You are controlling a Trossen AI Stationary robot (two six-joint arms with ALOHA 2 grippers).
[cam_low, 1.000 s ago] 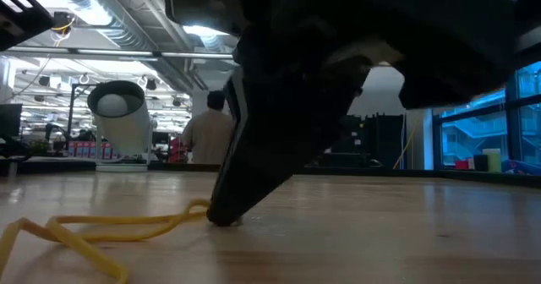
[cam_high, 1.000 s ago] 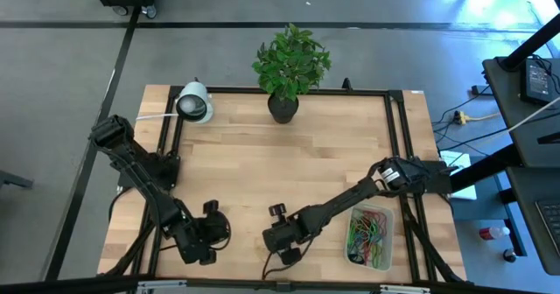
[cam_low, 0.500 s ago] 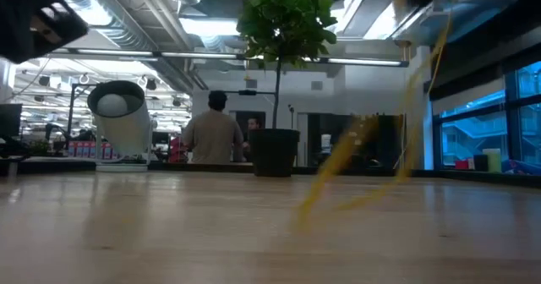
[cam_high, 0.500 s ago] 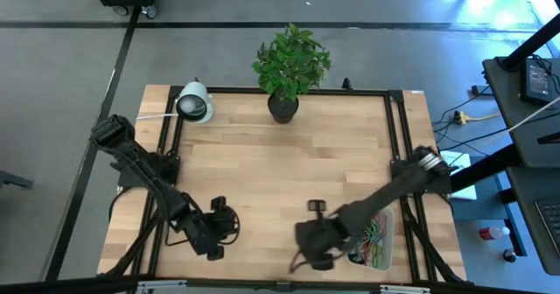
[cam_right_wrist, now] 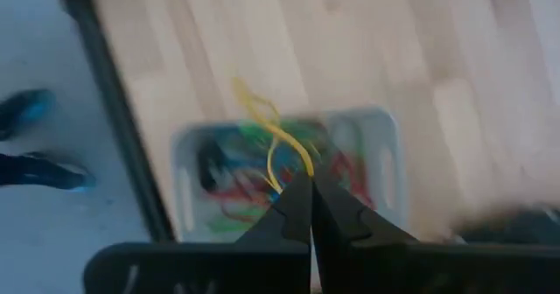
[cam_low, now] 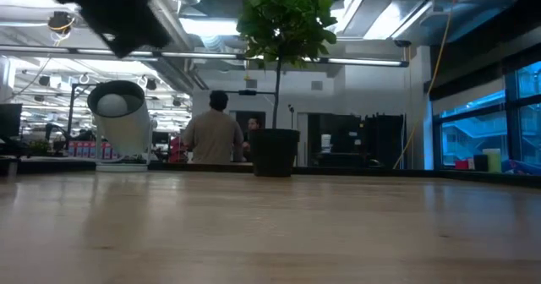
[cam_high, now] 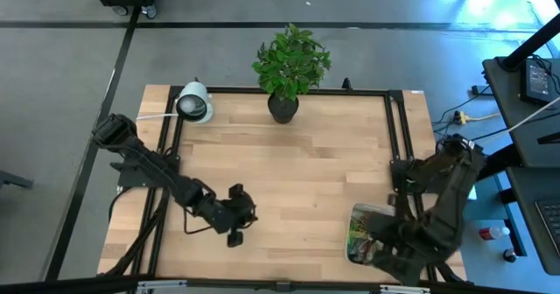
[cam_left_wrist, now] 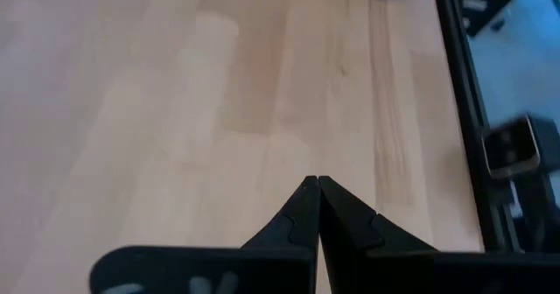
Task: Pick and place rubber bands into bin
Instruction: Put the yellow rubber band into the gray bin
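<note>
Elastic in yellow, a rubber band [cam_right_wrist: 278, 150], hung pinched in the right end effector [cam_right_wrist: 311, 189] above the bin [cam_right_wrist: 391, 167], whose tips were pressed together on it. The bin [cam_high: 353, 213] sat at the desk's [cam_high: 289, 167] near right corner, holding the other rubber bands [cam_high: 360, 233]. The left end effector [cam_left_wrist: 317, 187], fingertips pressed together and empty, hovered over bare wood left of centre.

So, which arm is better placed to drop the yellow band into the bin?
The right. Its gripper is shut on the yellow rubber band, hanging above the bin. The left gripper is shut, empty, over bare table.
</note>
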